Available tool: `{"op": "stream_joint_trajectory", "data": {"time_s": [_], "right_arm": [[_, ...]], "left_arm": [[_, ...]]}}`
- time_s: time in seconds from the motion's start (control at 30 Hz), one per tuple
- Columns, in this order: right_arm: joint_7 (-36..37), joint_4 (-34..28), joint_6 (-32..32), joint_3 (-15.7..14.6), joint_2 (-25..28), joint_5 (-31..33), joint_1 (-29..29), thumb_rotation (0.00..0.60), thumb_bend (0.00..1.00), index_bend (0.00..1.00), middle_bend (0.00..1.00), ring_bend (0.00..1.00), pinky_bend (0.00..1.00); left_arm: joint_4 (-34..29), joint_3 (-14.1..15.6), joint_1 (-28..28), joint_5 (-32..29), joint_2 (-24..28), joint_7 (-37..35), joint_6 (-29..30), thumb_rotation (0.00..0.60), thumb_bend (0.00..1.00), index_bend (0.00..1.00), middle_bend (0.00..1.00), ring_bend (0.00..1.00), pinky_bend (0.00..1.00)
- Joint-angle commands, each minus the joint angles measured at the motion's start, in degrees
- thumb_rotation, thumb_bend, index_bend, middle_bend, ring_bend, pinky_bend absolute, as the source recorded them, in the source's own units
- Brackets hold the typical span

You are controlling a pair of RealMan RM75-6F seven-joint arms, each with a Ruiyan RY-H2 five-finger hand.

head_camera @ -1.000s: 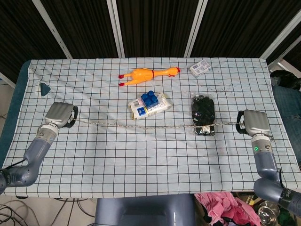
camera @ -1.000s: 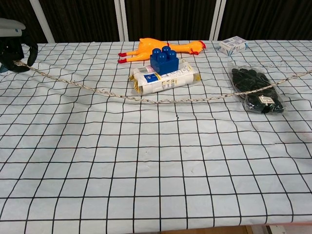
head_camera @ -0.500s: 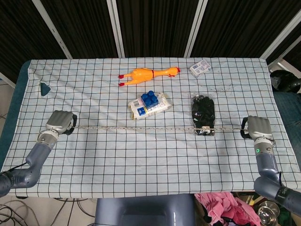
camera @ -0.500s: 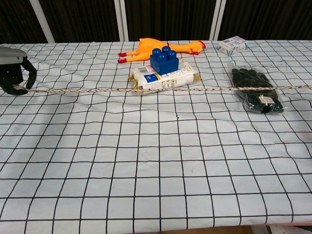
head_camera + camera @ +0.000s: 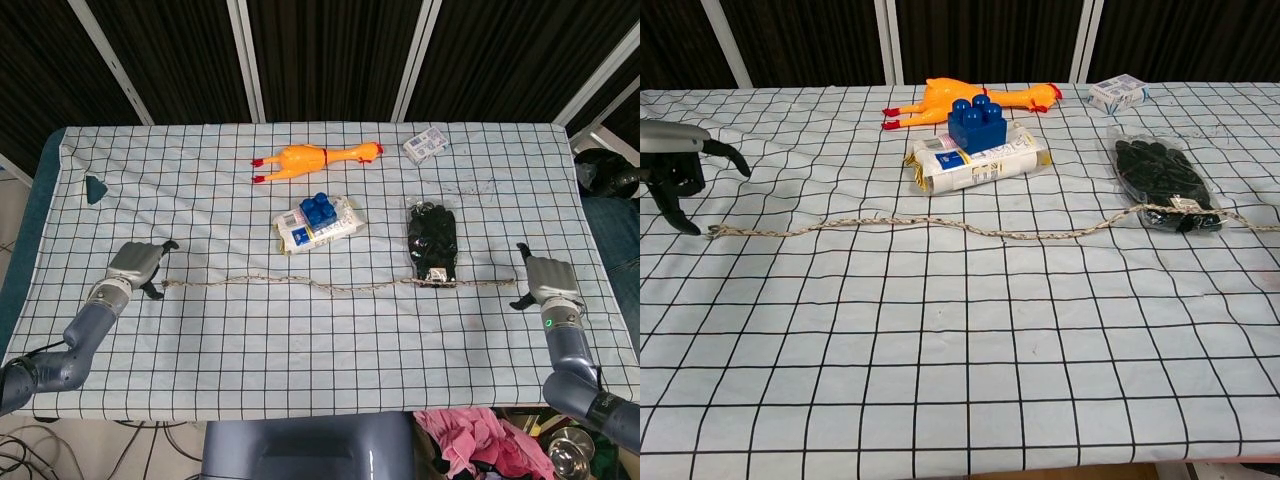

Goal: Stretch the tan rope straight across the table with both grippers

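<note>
Now both hands have let go. My left hand (image 5: 135, 265) sits with its fingers spread apart and holds nothing; in the chest view the rope's frayed end lies on the cloth just beside its lower fingertips, no longer between them. My right hand (image 5: 548, 279) is likewise opened out, fingers splayed to either side, with the other rope end lying just inboard of it.

Half a second ago the tan rope (image 5: 330, 286) ran taut and level between the two closed hands. It now rests flat on the checked tablecloth (image 5: 320, 370), running the whole way from one hand to the other, with slight waviness along its middle where the tension has gone. Toward my right hand it crosses the near end of the black bagged item (image 5: 432, 243).

I judge the stretch done and the release made; only the mild slack counts against straightness.
</note>
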Motion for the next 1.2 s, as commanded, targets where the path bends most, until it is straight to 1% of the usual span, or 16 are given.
{"op": "stream_joint_trajectory", "data": {"time_s": [0.03, 0.1, 0.13, 0.23, 0.3, 0.33, 0.37, 0.4, 0.43, 0.53, 0.6, 0.7, 0.83, 0.93, 1.03, 1.2], "right_arm": [[1.0, -4.4, 5.4, 1.9, 4.2, -1.8, -0.7, 0.600, 0.04, 0.00, 0.84, 0.97, 0.99], [2.8, -8.9, 10.8, 3.1, 7.0, -4.5, -2.3, 0.600, 0.04, 0.00, 0.71, 0.88, 0.95], [3.8, -11.2, 12.9, 3.5, 8.3, -6.1, -3.2, 0.600, 0.05, 0.00, 0.63, 0.82, 0.90], [8.1, -19.7, 19.8, 3.5, 12.8, -13.0, -7.5, 0.600, 0.05, 0.00, 0.44, 0.63, 0.69], [9.6, -23.0, 22.4, 2.6, 14.3, -16.7, -9.6, 0.600, 0.06, 0.00, 0.30, 0.49, 0.43], [10.7, -25.2, 24.4, 1.7, 15.2, -19.7, -11.2, 0.600, 0.06, 0.00, 0.26, 0.45, 0.36], [11.5, -26.9, 26.9, 0.6, 15.7, -23.0, -13.0, 0.600, 0.07, 0.00, 0.21, 0.40, 0.29], [12.1, -27.9, 29.1, -0.7, 15.9, -26.4, -14.6, 0.600, 0.07, 0.00, 0.19, 0.38, 0.26], [12.4, -28.4, 31.1, -2.1, 15.8, -29.6, -16.1, 0.600, 0.07, 0.00, 0.17, 0.36, 0.24], [12.6, -27.7, 36.0, -5.8, 14.4, -37.5, -19.8, 0.600, 0.07, 0.00, 0.14, 0.32, 0.22], [12.7, -26.8, 39.5, -8.3, 12.7, -42.1, -22.7, 0.600, 0.07, 0.00, 0.12, 0.29, 0.21], [13.8, -25.2, 43.0, -10.7, 10.3, -46.4, -25.9, 0.600, 0.06, 0.00, 0.10, 0.27, 0.20], [14.8, -21.9, 46.4, -12.6, 7.1, -50.4, -29.1, 0.600, 0.07, 0.00, 0.10, 0.27, 0.20], [13.9, -20.5, 47.2, -13.4, 6.2, -52.0, -30.3, 0.600, 0.07, 0.00, 0.10, 0.26, 0.19], [13.9, -20.1, 48.0, -14.0, 5.7, -53.2, -31.6, 0.600, 0.07, 0.00, 0.10, 0.26, 0.19], [13.9, -19.4, 48.4, -13.5, 5.7, -54.0, -32.4, 0.600, 0.08, 0.00, 0.10, 0.26, 0.19]], "left_arm": [[-5.3, -2.1, 0.2, 0.8, 3.7, -0.2, 4.2, 0.600, 0.05, 0.24, 0.81, 0.79, 0.86], [-10.1, -3.2, 1.5, 4.7, 6.7, 0.3, 10.6, 0.600, 0.05, 0.26, 0.78, 0.75, 0.84], [-12.1, -3.3, 2.3, 6.6, 7.8, 0.9, 13.8, 0.600, 0.05, 0.26, 0.75, 0.72, 0.83], [-20.1, -3.1, 6.4, 12.2, 11.7, 2.6, 24.8, 0.600, 0.05, 0.26, 0.60, 0.56, 0.73], [-23.6, -2.4, 8.6, 14.1, 13.4, 3.4, 29.1, 0.600, 0.04, 0.25, 0.47, 0.44, 0.59], [-25.9, -1.7, 10.4, 15.4, 14.5, 4.2, 32.4, 0.600, 0.04, 0.24, 0.42, 0.39, 0.53], [-27.9, -0.8, 12.2, 16.4, 15.2, 5.3, 35.4, 0.600, 0.04, 0.23, 0.35, 0.31, 0.44], [-29.4, 0.3, 14.0, 17.3, 15.6, 6.8, 38.1, 0.600, 0.04, 0.22, 0.29, 0.24, 0.36], [-30.6, 1.3, 15.7, 18.2, 15.9, 8.0, 40.6, 0.600, 0.04, 0.20, 0.24, 0.18, 0.30], [-32.6, 3.9, 20.5, 21.2, 15.8, 8.4, 46.7, 0.600, 0.03, 0.18, 0.16, 0.09, 0.19], [-32.8, 6.1, 24.3, 24.2, 15.7, 6.3, 50.3, 0.600, 0.02, 0.16, 0.15, 0.07, 0.15], [-31.8, 9.0, 29.2, 27.4, 15.1, 4.4, 54.7, 0.600, 0.00, 0.15, 0.13, 0.05, 0.10], [-29.3, 12.2, 34.6, 31.1, 13.6, 1.4, 58.4, 0.600, 0.00, 0.15, 0.12, 0.03, 0.07], [-27.9, 14.2, 37.1, 32.4, 13.1, -1.6, 58.4, 0.600, 0.00, 0.14, 0.10, 0.01, 0.05], [-26.8, 15.2, 38.7, 34.2, 13.0, -3.2, 58.2, 0.600, 0.00, 0.13, 0.08, 0.00, 0.04], [-25.0, 15.1, 39.7, 38.1, 12.8, -4.8, 59.1, 0.600, 0.00, 0.12, 0.07, 0.00, 0.03]]}}
